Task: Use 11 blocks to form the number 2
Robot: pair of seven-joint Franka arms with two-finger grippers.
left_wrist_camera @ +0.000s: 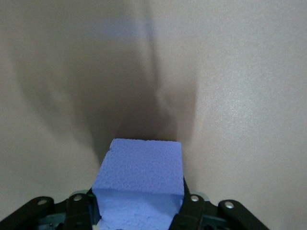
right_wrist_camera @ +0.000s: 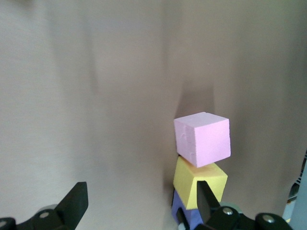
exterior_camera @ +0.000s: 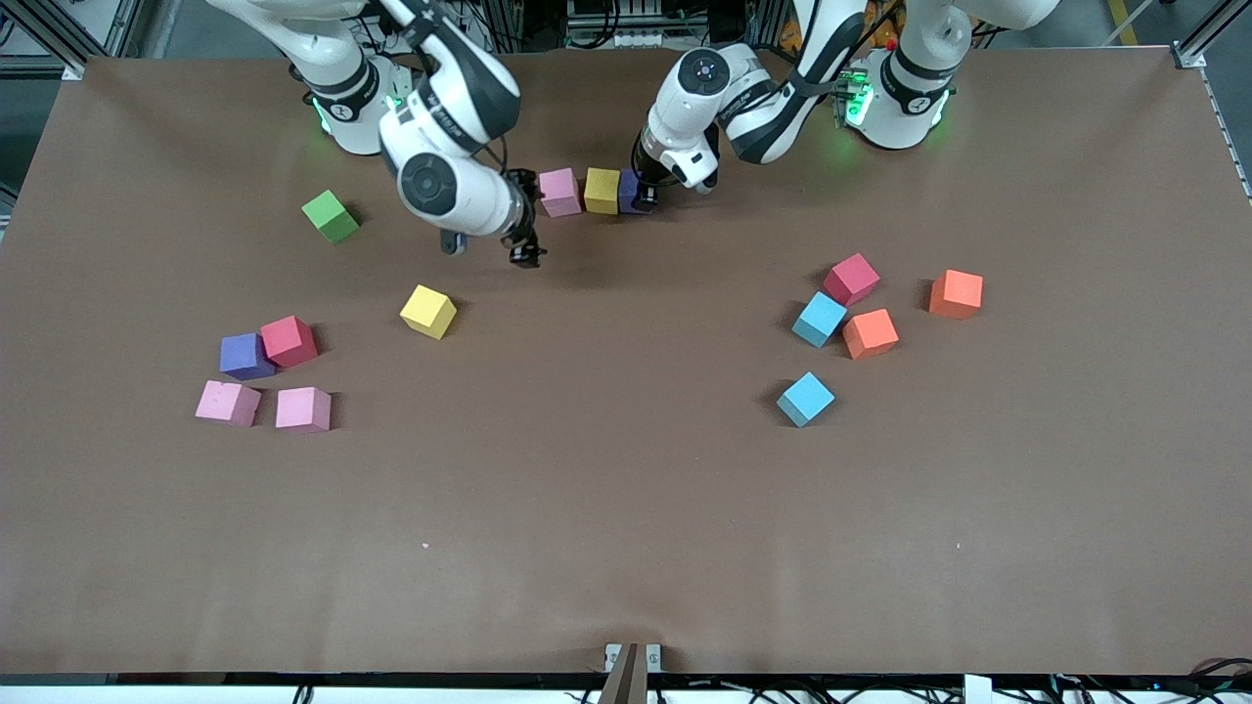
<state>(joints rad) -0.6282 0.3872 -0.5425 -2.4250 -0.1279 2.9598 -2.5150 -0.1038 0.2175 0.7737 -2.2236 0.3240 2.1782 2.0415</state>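
The left tool (exterior_camera: pixel 646 192) is sitting low at the upper centre of the front frame, pinching a purple block (exterior_camera: pixel 633 191) that is mostly hidden by its own wrist there; only a sliver is showing. The left wrist view is showing that block (left_wrist_camera: pixel 140 184) squeezed between the dark fingers (left_wrist_camera: pixel 79 211), cut off at the frame's lower edge, and it seems to be resting on the counter (exterior_camera: pixel 626 508), though contact is hard to make out.

Touching it, a yellow block (exterior_camera: pixel 603 190) and a pink block (exterior_camera: pixel 559 192) are forming a short row of three matte cubes.

The right tool (exterior_camera: pixel 525 220) is hanging just beside the pink end, fingers spread and holding nothing.

The remaining blocks are lying scattered: pinks (exterior_camera: pixel 228 402), red and purple at lower left, a yellow one (exterior_camera: pixel 428 311) mid-left, light blue (exterior_camera: pixel 806 398), red and orange cubes at mid-right. A green cube (exterior_camera: pixel 331 216) is sitting at upper left.
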